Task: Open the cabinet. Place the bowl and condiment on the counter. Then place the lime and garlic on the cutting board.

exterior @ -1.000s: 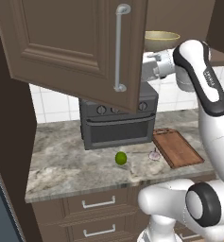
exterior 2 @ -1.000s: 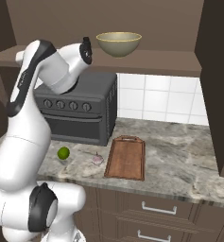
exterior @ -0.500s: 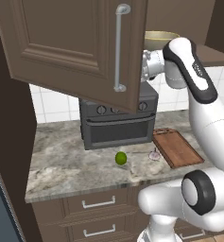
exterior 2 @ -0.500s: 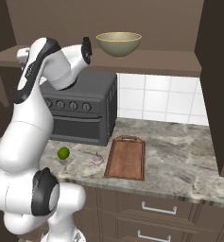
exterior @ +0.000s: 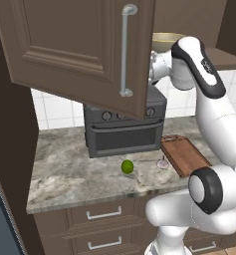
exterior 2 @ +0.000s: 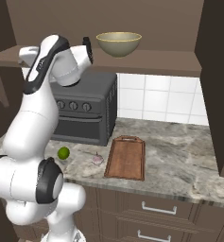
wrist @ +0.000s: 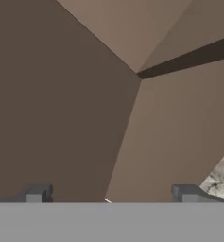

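The cabinet (exterior: 74, 45) stands open, its left door swung out toward the base with a long silver handle (exterior: 124, 50). On its lower shelf (exterior 2: 151, 60) sits the pale olive bowl (exterior 2: 118, 43), whose rim (exterior: 165, 39) shows behind my arm. My gripper (exterior 2: 87, 48) is open at shelf height, just left of the bowl and apart from it. In the hand view the gripper (wrist: 111, 194) holds nothing and faces bare cabinet walls. On the counter (exterior 2: 179, 146) lie the lime (exterior 2: 63, 152), the garlic (exterior 2: 98, 159) and the cutting board (exterior 2: 127, 157). The condiment is mostly hidden behind my arm.
A dark toaster oven (exterior 2: 85, 113) stands on the counter under the shelf, left of the board. The cabinet's right door (exterior 2: 217, 80) hangs open at the right. Drawers with short handles (exterior: 103, 215) run below the counter edge.
The hand has shifted slightly left toward the open door's edge, and the forearm has swung higher. Its fingers stayed wide apart. Bowl, lime, garlic and board have not moved.
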